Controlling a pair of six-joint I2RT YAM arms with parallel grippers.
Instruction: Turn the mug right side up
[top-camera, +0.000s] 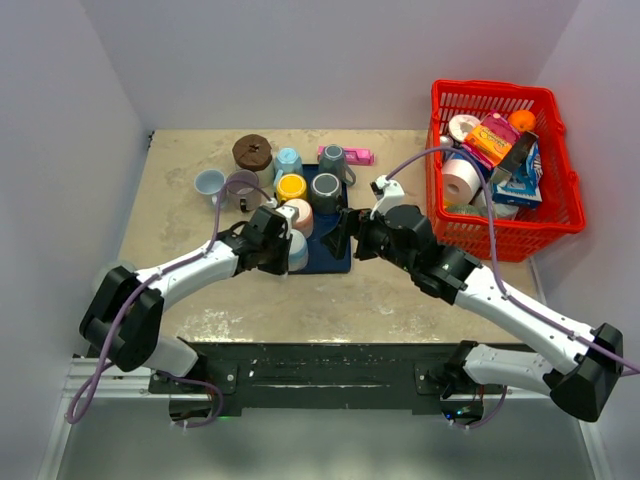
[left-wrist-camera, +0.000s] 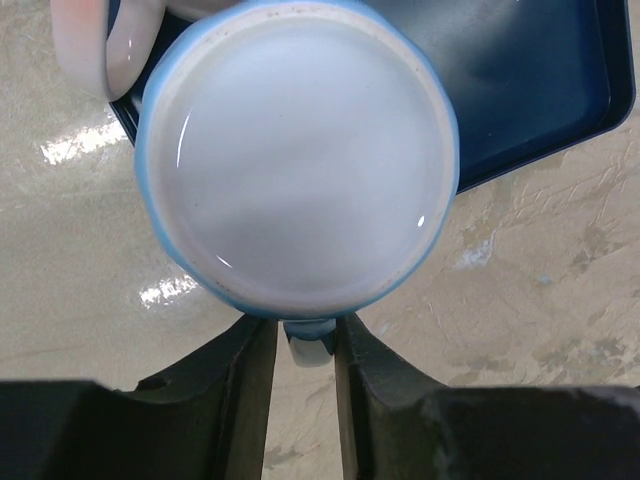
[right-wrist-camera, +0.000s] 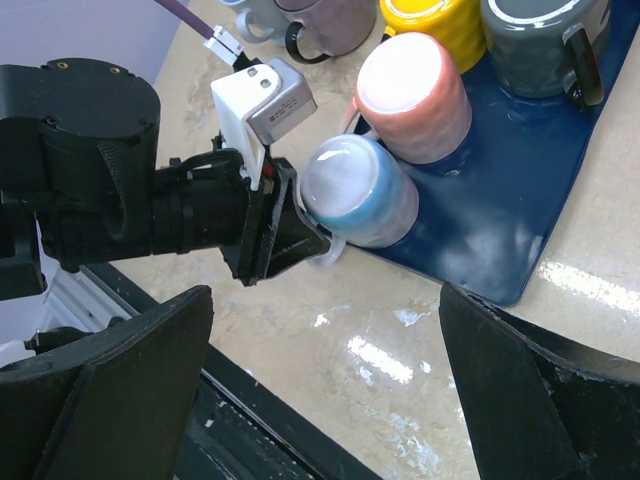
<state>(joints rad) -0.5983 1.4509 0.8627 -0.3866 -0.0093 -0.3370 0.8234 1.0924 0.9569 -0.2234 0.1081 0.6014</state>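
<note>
**Left gripper (left-wrist-camera: 305, 352) pinches light-blue mug (left-wrist-camera: 300, 160) at tray corner**

The mug sits bottom-up on the near-left corner of the blue tray (left-wrist-camera: 560, 90), touching a pink mug (right-wrist-camera: 415, 95) further in. The left fingers are pressed onto its handle (left-wrist-camera: 308, 338). The right gripper (right-wrist-camera: 325, 400) hangs at the tray's right edge, fingers spread wide, holding nothing.

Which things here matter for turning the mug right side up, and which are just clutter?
Job in hand:
light blue mug, bottom up
left end effector, shut on its handle

Lying about:
pink mug
yellow mug
grey mug
navy tray under the mugs
red basket of packets
right end effector, open, holding nothing
</note>
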